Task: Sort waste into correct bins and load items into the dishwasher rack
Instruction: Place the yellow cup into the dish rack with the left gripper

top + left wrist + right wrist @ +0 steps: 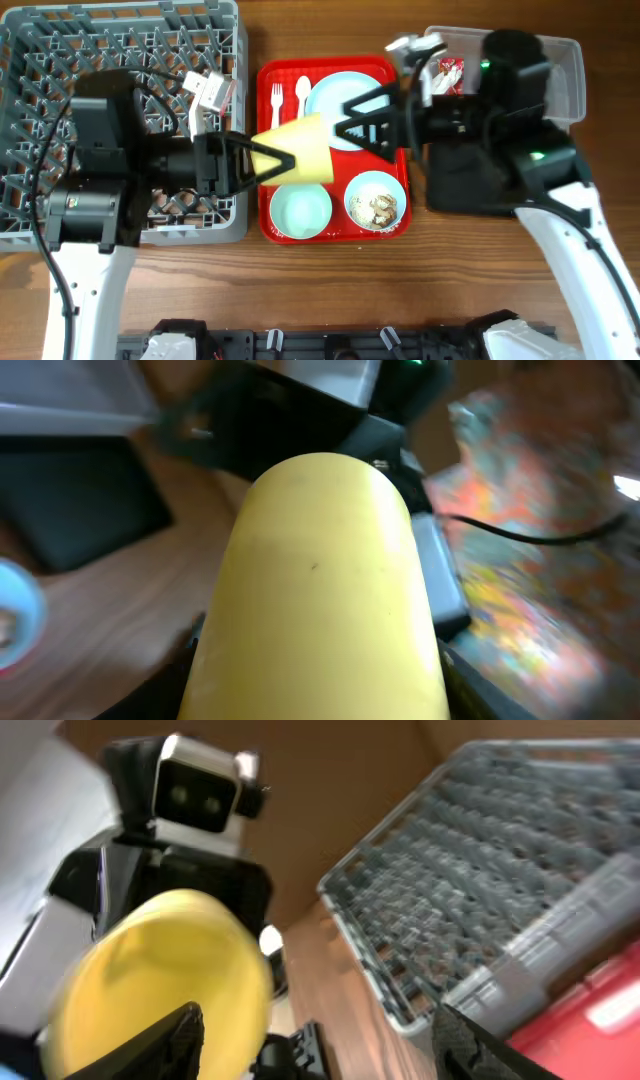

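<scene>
My left gripper (pixel 283 160) is shut on the small yellow cup (pixel 303 148) and holds it on its side above the red tray, mouth towards the right arm. The cup fills the left wrist view (pixel 320 580). My right gripper (pixel 342 118) is open and empty over the pale blue plate (pixel 326 96), just right of the cup, which also shows in the right wrist view (pixel 160 980). On the tray lie a white fork (pixel 276 96), a spoon (pixel 302 92), an empty bowl (pixel 300 208) and a bowl with food scraps (pixel 377 200). The grey dishwasher rack (pixel 40 40) stands at the left.
The flat red serving tray (pixel 266 80) sits mid-table. The clear tub (pixel 565 70) at the back right holds the red-and-white wrapper (pixel 448 75). The black tray (pixel 450 185) lies in front of it, partly under my right arm. Bare wood lies along the front.
</scene>
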Tool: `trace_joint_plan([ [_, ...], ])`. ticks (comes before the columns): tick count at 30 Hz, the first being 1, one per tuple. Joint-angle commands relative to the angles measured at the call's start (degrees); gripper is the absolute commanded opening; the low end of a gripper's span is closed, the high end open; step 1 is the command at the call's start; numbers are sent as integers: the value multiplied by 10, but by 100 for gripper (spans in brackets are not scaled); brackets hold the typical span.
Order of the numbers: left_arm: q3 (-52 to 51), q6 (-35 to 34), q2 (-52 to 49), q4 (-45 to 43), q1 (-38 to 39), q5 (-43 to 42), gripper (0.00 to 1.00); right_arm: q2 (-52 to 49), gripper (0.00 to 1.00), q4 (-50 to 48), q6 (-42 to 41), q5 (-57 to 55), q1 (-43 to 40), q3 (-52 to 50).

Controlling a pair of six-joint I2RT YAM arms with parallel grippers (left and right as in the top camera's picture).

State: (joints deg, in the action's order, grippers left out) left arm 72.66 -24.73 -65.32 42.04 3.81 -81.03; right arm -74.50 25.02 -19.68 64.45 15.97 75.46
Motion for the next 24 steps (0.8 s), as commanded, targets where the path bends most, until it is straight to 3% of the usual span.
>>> trace_joint_plan([
  [1, 5, 16, 21, 71, -20, 263, 54, 48, 74, 92, 16, -81, -17, 3],
  [2, 5, 18, 23, 152, -21, 467, 52, 57, 74, 166, 19, -139, -17, 3],
  [6, 5, 18, 7, 278, -21, 812, 52, 57, 74, 318, 58, -241, -17, 3],
  [7, 5, 18, -2, 295, -21, 839, 52, 57, 74, 330, 62, -249, -17, 3],
  [10, 4, 17, -44, 336, -21, 857, 53, 57, 75, 344, 62, -255, -17, 3],
  [15, -14, 15, -130, 326, -21, 855, 53, 57, 75, 344, 61, -255, -17, 3],
  [20, -45, 16, -216, 302, -20, 793, 54, 57, 75, 344, 60, -255, -17, 3],
  [24, -64, 18, -233, 258, -20, 788, 65, 57, 76, 345, 60, -255, -17, 3],
])
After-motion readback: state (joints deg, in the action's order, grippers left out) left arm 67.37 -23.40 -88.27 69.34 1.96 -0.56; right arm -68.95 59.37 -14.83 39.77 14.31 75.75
